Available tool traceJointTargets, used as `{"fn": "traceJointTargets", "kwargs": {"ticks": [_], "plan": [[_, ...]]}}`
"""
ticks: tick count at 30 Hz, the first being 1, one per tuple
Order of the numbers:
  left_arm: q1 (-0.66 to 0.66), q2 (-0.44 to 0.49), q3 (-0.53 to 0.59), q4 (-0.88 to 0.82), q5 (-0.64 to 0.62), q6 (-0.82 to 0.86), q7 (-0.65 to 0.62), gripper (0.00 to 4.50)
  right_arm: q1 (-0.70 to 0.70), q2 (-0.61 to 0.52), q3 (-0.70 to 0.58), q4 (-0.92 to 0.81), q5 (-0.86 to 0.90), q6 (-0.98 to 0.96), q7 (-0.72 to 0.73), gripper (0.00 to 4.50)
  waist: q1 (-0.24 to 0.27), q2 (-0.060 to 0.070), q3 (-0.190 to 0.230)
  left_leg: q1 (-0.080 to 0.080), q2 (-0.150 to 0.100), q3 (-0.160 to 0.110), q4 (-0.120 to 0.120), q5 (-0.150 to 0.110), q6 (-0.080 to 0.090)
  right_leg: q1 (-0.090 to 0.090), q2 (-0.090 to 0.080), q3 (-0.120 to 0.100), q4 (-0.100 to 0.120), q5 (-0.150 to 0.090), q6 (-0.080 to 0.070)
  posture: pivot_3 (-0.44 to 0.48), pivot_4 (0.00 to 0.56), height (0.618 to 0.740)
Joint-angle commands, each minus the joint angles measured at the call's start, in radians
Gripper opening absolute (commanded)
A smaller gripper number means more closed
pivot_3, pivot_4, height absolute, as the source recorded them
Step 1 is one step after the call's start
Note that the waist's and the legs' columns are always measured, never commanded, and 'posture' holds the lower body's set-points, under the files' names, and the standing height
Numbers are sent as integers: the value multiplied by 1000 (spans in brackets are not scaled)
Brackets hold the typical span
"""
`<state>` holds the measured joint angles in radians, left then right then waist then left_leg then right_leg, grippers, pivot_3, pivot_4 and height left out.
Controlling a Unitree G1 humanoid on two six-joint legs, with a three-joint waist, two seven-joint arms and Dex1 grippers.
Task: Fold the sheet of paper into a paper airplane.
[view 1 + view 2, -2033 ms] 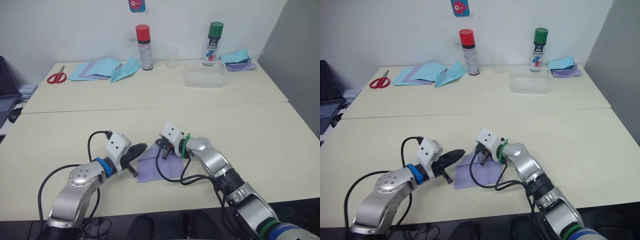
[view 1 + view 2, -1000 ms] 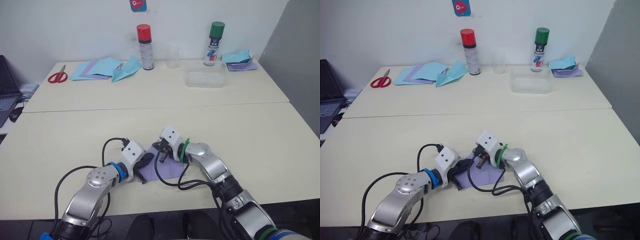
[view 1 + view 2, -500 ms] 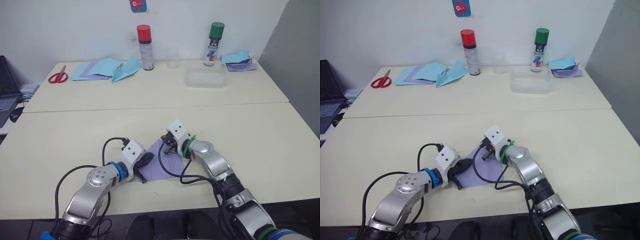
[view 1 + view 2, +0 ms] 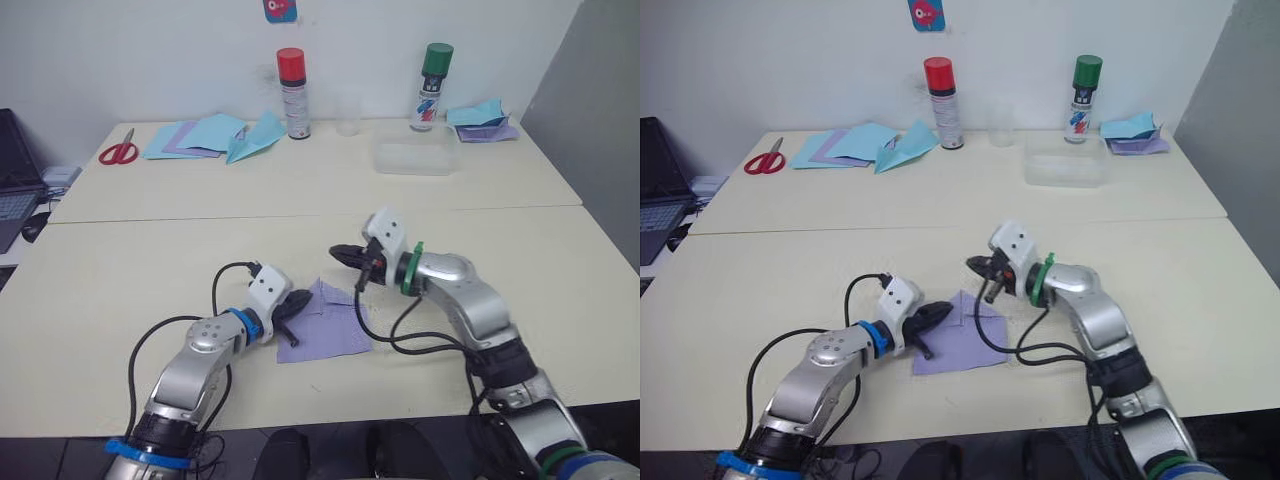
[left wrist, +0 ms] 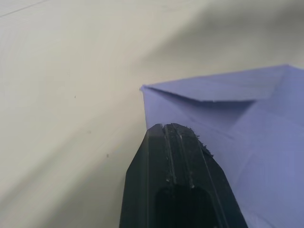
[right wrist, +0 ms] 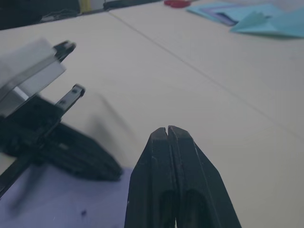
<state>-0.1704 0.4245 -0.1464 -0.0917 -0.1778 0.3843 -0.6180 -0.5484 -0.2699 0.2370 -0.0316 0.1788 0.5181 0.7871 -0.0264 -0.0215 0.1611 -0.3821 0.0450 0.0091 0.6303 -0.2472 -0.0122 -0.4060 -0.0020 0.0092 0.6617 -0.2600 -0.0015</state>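
Observation:
The lavender sheet of paper (image 4: pixel 332 326) lies flat near the table's front edge, with a triangular flap folded over at its far left corner (image 5: pixel 209 95). My left gripper (image 4: pixel 300 298) is shut and its tips (image 5: pixel 169 128) rest against the sheet's left edge, just in front of that corner. Above the table, beyond the sheet's far edge, my right gripper (image 4: pixel 336 252) hovers shut and holds nothing; its closed tips (image 6: pixel 167 129) point toward the left gripper (image 6: pixel 78 161). No paper airplane shape shows in the sheet.
At the back stand a red spray can (image 4: pixel 291 78), a clear cup (image 4: pixel 347 115), a green spray can (image 4: pixel 432 72) and a clear plastic container (image 4: pixel 415 158). Light-blue sheets (image 4: pixel 195 135), a light-blue paper plane (image 4: pixel 255 137) and red scissors (image 4: pixel 118 152) lie back left; more paper (image 4: pixel 482 118) back right.
My right gripper has let go of the sheet's far corner and lifted away toward the right. The sheet now lies flatter. My left gripper stays at its left edge.

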Motion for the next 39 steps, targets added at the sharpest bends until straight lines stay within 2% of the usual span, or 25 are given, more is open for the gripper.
{"fn": "traceJointTargets", "kwargs": {"ticks": [1, 6, 12, 19, 25, 29, 33, 39], "plan": [[-13, -42, -31, 51, 16, -38, 1, 14, -4, -36, -12, -9, 7, -22, 26, 0, 0, 0, 0, 0, 0, 0, 0, 0, 0, 0, 0, 0, 0, 0, 0, 0, 150, 740], [-55, -39, -2, -19, -23, 13, -26, 14, -29, -66, -50, 49, 9, -32, 10, 0, -1, -2, 1, -1, 0, 1, 0, 0, 0, -1, 1, 1, 0, 0, 0, 0, 150, 740], [-101, -40, -4, 72, -26, 21, -65, 14, -35, -81, -54, 100, -12, -73, -9, 0, -3, -2, 2, -2, -1, 2, 0, 0, 0, -2, 3, 1, 0, 0, 0, 0, 150, 740], [-93, -14, 12, 68, -25, 33, -75, 14, -27, -62, -37, 97, -12, -79, -22, 0, -4, -2, 2, -2, 0, 2, 0, 0, 0, -2, 3, 2, 0, 0, 0, 0, 150, 740], [-67, -7, 68, 25, -96, 87, -89, 14, 9, -45, 23, 60, -57, -86, -46, 0, -3, -2, 2, -2, 1, 1, 0, 0, 0, -3, 3, 1, 0, 0, 0, 0, 150, 740], [-21, 68, 111, 14, -174, 119, -201, 14, 23, -5, 83, 18, -95, -62, -81, 0, -7, -2, 2, -2, 1, 2, 0, 0, 0, -3, 3, 2, 1, 0, 0, 0, 150, 740], [-30, 151, 158, 107, -212, 99, -302, 14, 0, 55, 167, 43, -160, -58, -120, 0, -7, -2, 2, -2, 2, 1, 0, 0, 0, -5, 3, 1, 2, 0, 0, 0, 150, 740], [-94, 166, 143, 247, -167, 25, -347, 14, -65, 93, 254, 187, -261, -74, -142, 0, -4, -2, 3, -2, 1, 0, 0, 0, 0, -5, 3, 0, 2, 1, -1, 0, 150, 740]]}}
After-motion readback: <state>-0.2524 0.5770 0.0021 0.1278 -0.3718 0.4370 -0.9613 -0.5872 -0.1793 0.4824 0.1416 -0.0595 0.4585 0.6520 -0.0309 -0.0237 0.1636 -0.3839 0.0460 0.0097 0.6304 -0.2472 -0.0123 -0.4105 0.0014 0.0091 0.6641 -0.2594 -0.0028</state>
